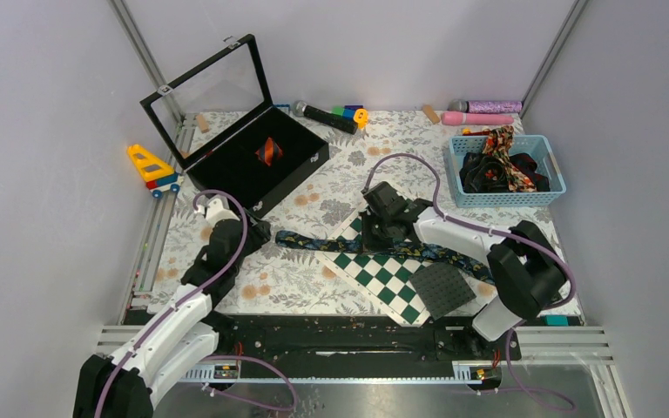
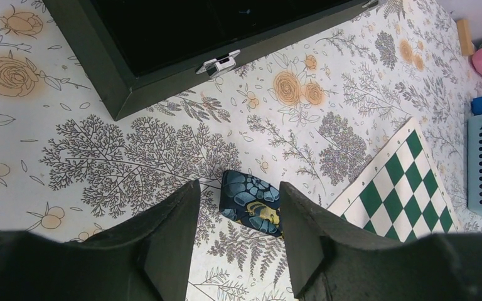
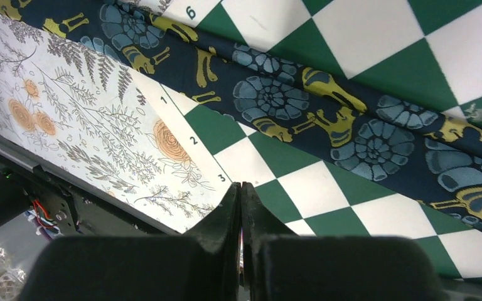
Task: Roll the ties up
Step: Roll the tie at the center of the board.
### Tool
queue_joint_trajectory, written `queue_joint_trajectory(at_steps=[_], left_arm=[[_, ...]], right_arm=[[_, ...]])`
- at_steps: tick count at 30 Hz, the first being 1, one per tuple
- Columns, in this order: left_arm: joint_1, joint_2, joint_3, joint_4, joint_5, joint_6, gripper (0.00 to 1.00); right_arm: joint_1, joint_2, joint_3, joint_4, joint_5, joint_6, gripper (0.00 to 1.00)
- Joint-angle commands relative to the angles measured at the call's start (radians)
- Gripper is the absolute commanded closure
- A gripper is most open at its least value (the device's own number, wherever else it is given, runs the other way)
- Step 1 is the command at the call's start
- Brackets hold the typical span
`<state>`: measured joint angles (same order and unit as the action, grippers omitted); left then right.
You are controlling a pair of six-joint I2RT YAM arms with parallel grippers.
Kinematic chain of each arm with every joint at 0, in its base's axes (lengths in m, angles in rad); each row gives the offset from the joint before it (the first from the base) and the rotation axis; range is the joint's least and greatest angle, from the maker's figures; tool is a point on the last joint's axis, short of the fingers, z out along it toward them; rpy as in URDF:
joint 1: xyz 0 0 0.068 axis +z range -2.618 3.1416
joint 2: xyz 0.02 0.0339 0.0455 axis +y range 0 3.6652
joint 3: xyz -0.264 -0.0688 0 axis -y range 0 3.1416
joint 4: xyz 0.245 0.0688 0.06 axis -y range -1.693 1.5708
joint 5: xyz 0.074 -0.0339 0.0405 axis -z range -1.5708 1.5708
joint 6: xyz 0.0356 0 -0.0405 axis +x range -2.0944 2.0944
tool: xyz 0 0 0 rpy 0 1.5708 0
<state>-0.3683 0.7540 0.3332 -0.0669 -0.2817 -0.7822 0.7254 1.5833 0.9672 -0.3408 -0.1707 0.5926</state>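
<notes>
A dark navy tie [image 1: 375,250] with a blue and yellow print lies flat, from the floral cloth across the green-and-white chequered board [image 1: 383,280]. My left gripper [image 1: 257,233] is open at its left end. In the left wrist view the tie's tip [image 2: 251,204] lies between the open fingers [image 2: 238,187], untouched. My right gripper [image 1: 373,228] is shut and empty just above the board. In its wrist view [image 3: 240,186] the tie [image 3: 326,106] runs diagonally beyond the tips. A rolled red-orange and black striped tie [image 1: 268,151] sits in the black box [image 1: 226,170].
A blue basket [image 1: 549,193] at the back right holds several more ties [image 1: 498,167]. A dark grey pad [image 1: 442,289] lies on the board's near corner. A toy truck [image 1: 152,169], a microphone [image 1: 324,116], blocks and pink and purple microphones line the back.
</notes>
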Motion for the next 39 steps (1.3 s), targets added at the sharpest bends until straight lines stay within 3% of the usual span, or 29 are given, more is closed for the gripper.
queue_joint_trajectory(at_steps=[1,39], left_arm=[[-0.003,-0.022,-0.01,0.01,-0.012,0.01,0.5],[-0.003,-0.021,-0.01,-0.018,-0.034,-0.012,0.52]], right_arm=[[0.022,0.041,0.06,0.006,-0.045,-0.002,1.0],[0.077,0.161,0.082,0.033,0.151,-0.057,1.0]])
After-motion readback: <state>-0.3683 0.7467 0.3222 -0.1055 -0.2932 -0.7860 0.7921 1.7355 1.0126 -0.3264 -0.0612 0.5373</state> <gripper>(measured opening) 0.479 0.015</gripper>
